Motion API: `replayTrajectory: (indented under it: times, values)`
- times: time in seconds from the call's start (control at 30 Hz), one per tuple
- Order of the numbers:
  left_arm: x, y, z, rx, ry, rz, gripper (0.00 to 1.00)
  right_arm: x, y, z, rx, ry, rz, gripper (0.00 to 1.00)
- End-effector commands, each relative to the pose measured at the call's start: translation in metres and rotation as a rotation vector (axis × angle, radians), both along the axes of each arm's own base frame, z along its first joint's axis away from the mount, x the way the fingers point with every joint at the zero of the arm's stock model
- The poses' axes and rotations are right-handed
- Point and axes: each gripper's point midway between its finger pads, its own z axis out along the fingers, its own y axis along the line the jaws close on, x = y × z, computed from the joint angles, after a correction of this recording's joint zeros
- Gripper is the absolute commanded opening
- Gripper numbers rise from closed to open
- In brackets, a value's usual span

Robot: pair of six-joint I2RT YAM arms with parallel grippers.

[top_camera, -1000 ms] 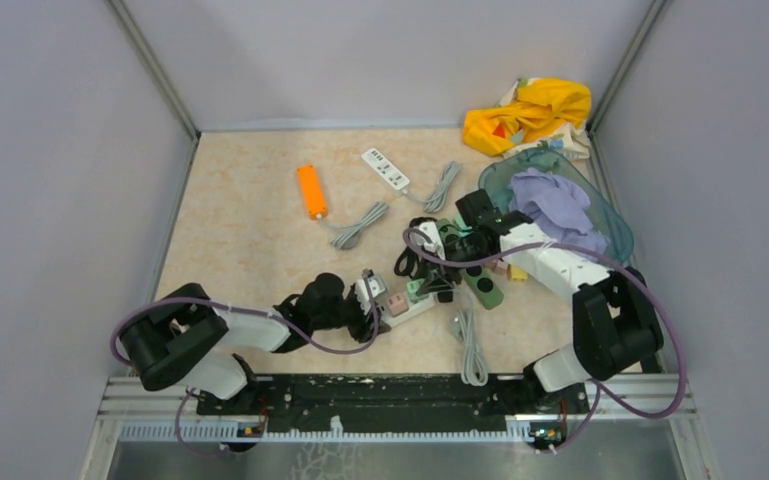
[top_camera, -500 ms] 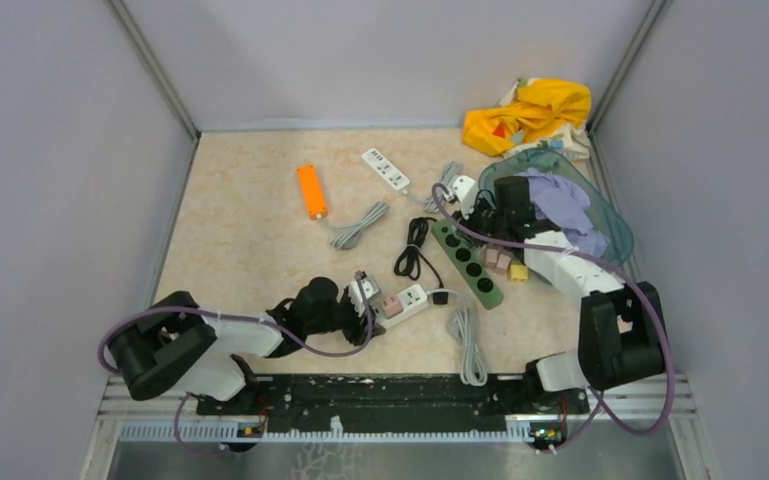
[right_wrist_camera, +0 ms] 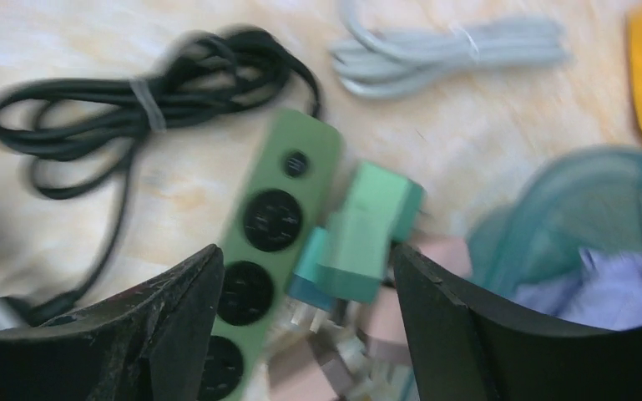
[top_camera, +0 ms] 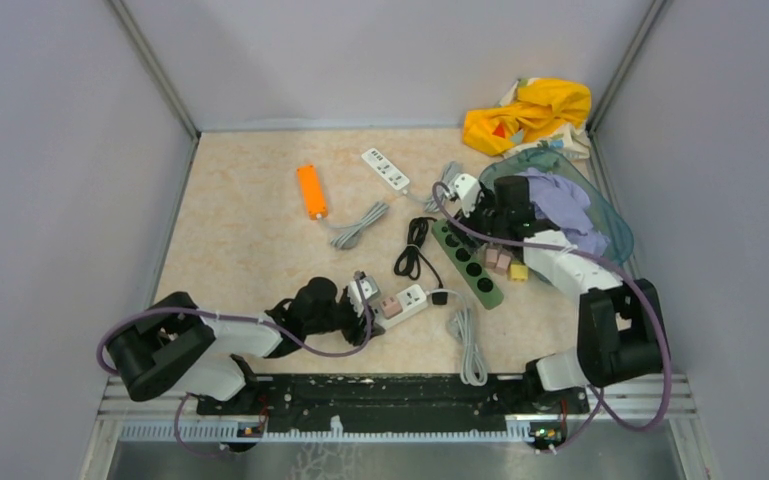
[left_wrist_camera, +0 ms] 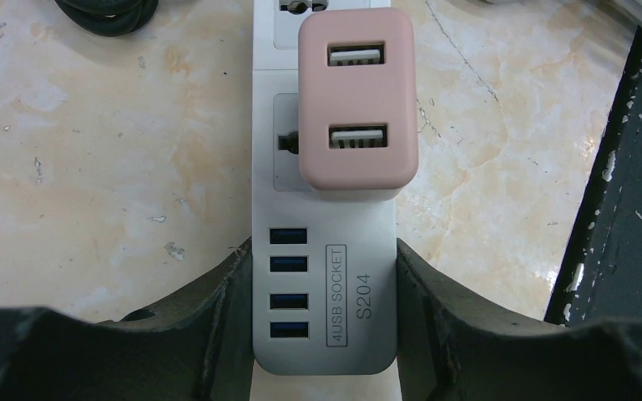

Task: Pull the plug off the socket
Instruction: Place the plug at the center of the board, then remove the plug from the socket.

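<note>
Between your right gripper's (right_wrist_camera: 307, 251) parted fingers, the blurred green plug (right_wrist_camera: 367, 234) lies by the green strip (right_wrist_camera: 271, 221); contact is unclear. Your left arm reaches low, its gripper (left_wrist_camera: 324, 251) clamped on the white socket strip's (left_wrist_camera: 376, 334) end, pink charger (left_wrist_camera: 357, 92) plugged in.

Lab; grey walls (top_camera: 50, 150) enclosing table (top_camera: 250, 200)

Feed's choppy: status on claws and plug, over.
Left claw clamped on white strip, pink plug seated in it. Right claw open, green plug loose between its jaws. Pink plug unobstructed.
</note>
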Motion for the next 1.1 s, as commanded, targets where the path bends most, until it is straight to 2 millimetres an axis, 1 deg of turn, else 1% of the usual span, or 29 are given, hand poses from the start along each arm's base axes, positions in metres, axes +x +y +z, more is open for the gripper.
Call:
replayTrajectory:
  times: [0.0, 0.07, 0.1, 0.13, 0.17, 0.2, 0.3, 0.37, 0.43, 0.57, 0.73, 0.8, 0.9, 0.97, 1.0, 1.07]
  values:
    - [-0.011, 0.002, -0.009, 0.021, 0.018, -0.057, 0.00, -0.060, 0.070, 0.056, 0.274, -0.069, 0.487, 0.74]
    - [-0.012, 0.001, -0.010, 0.026, 0.015, -0.074, 0.00, -0.118, 0.095, 0.064, 0.415, -0.066, 0.788, 0.73]
    - [-0.012, -0.001, -0.010, 0.028, 0.013, -0.083, 0.00, -0.142, 0.103, 0.066, 0.463, -0.077, 0.913, 0.76]
    - [-0.013, -0.002, -0.011, 0.029, 0.013, -0.092, 0.00, -0.160, 0.109, 0.066, 0.481, -0.096, 0.999, 0.81]
    - [-0.014, -0.003, -0.011, 0.030, 0.013, -0.100, 0.00, -0.170, 0.116, 0.064, 0.477, -0.101, 1.049, 0.84]
    - [-0.014, -0.004, -0.011, 0.031, 0.012, -0.105, 0.00, -0.176, 0.123, 0.060, 0.467, -0.090, 1.079, 0.86]
    - [-0.014, -0.007, -0.012, 0.036, 0.010, -0.115, 0.00, -0.187, 0.140, 0.043, 0.413, -0.022, 1.132, 0.87]
    - [-0.015, -0.008, -0.011, 0.037, 0.008, -0.119, 0.00, -0.193, 0.146, 0.031, 0.379, 0.022, 1.163, 0.87]
    - [-0.016, -0.010, -0.011, 0.036, 0.006, -0.127, 0.00, -0.198, 0.152, 0.021, 0.357, 0.066, 1.170, 0.84]
    - [-0.017, -0.011, -0.011, 0.035, 0.002, -0.133, 0.00, -0.195, 0.167, 0.005, 0.280, 0.087, 1.137, 0.80]
    - [-0.019, -0.013, -0.009, 0.028, -0.006, -0.147, 0.00, -0.191, 0.176, -0.005, 0.251, 0.120, 1.102, 0.73]
    - [-0.019, -0.013, -0.009, 0.026, -0.009, -0.149, 0.00, -0.193, 0.178, -0.007, 0.245, 0.126, 1.107, 0.66]
    - [-0.018, -0.014, -0.008, 0.022, -0.013, -0.148, 0.00, -0.197, 0.181, -0.012, 0.215, 0.137, 1.130, 0.49]
    - [-0.017, -0.014, -0.007, 0.022, -0.014, -0.144, 0.00, -0.197, 0.183, -0.009, 0.212, 0.143, 1.139, 0.36]
    - [-0.017, -0.013, -0.008, 0.025, -0.013, -0.141, 0.00, -0.197, 0.183, -0.006, 0.217, 0.143, 1.143, 0.31]
    - [-0.017, -0.013, -0.008, 0.025, -0.012, -0.139, 0.00, -0.206, 0.184, -0.001, 0.250, 0.150, 1.171, 0.22]
